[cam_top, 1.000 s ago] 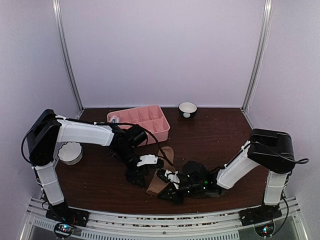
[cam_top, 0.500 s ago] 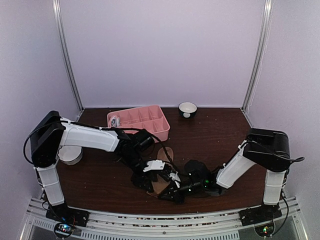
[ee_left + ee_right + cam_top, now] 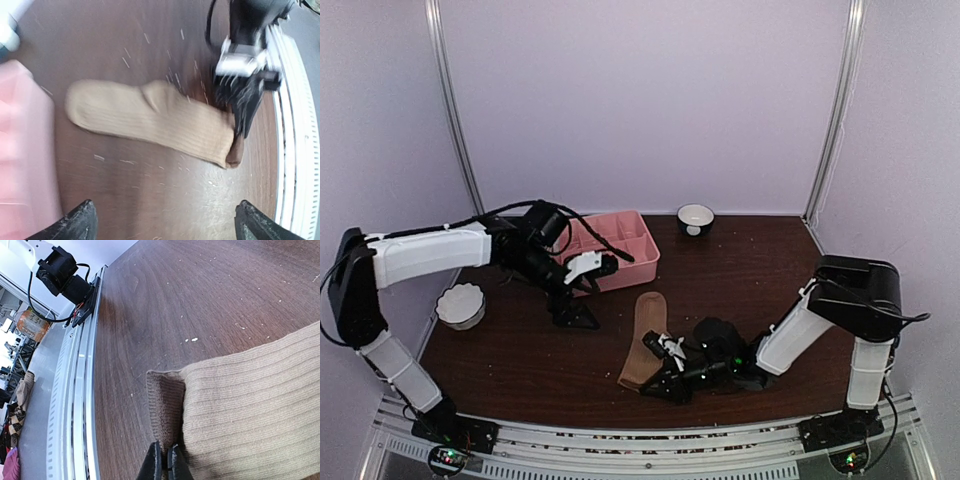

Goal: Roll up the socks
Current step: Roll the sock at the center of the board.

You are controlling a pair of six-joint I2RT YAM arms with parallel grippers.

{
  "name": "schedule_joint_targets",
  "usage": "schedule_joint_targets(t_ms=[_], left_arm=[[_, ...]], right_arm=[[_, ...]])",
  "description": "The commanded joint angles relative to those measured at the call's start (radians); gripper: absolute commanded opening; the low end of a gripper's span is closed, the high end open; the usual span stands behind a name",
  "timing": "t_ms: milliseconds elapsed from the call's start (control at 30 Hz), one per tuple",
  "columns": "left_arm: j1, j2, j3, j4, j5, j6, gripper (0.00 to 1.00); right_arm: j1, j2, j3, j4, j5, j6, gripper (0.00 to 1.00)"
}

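A tan-brown sock (image 3: 642, 340) lies stretched out flat on the dark wood table, its toe toward the back and its cuff toward the front edge. The left wrist view shows this sock (image 3: 150, 117) full length. My right gripper (image 3: 660, 378) sits low at the cuff, shut on a folded-over bit of the ribbed edge (image 3: 167, 410); its fingertips (image 3: 165, 460) pinch the fabric. My left gripper (image 3: 585, 290) hangs above the table to the left of the sock, beside the pink tray, with its jaws wide apart (image 3: 167, 222) and nothing between them.
A pink compartmented tray (image 3: 625, 245) stands at the back left, just behind my left gripper. A small dark bowl (image 3: 695, 218) sits at the back centre and a white fluted bowl (image 3: 460, 305) at the left. A metal rail (image 3: 75, 390) runs along the front edge.
My left gripper has left the sock, risen and swung back left toward the tray, opening wide. The sock now lies flatter and straighter. The right gripper keeps its pinch on the cuff.
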Motion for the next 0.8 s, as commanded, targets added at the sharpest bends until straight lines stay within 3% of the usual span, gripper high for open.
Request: schedule_joint_targets(t_ms=[0,67,100,133,200,267,433,600,767], left_arm=[[0.020,-0.037,0.032,0.023,-0.242,-0.093,0.98],[0.090,0.072,0.096,-0.080,-0.131,-0.052,0.94],[0.079,0.107,0.123,-0.120,-0.137,-0.027,0.84],[0.054,0.089,0.086,-0.081,-0.175,-0.007,0.83],[-0.019,-0.041,-0.087,0.121,-0.238,0.034,0.90],[-0.089,-0.090,-0.155,0.170,-0.204,0.060,0.90],[-0.215,0.019,-0.155,0.119,-0.048,0.099,0.71],[-0.275,0.105,-0.167,0.178,0.020,0.053,0.44],[-0.278,0.182,-0.154,0.254,0.056,-0.027,0.34]], right_arm=[[-0.023,0.082,-0.082,-0.332,0.144,0.016,0.00],[-0.024,0.082,-0.083,-0.318,0.143,0.025,0.00],[-0.024,0.083,-0.085,-0.312,0.142,0.031,0.00],[-0.025,0.085,-0.087,-0.305,0.140,0.039,0.00],[-0.026,0.090,-0.085,-0.301,0.134,0.053,0.00],[-0.029,0.095,-0.083,-0.304,0.127,0.062,0.00],[-0.057,0.122,-0.078,-0.314,0.083,0.092,0.00],[-0.067,0.137,-0.069,-0.377,0.084,0.093,0.00],[-0.070,0.131,-0.078,-0.371,0.082,0.107,0.00]])
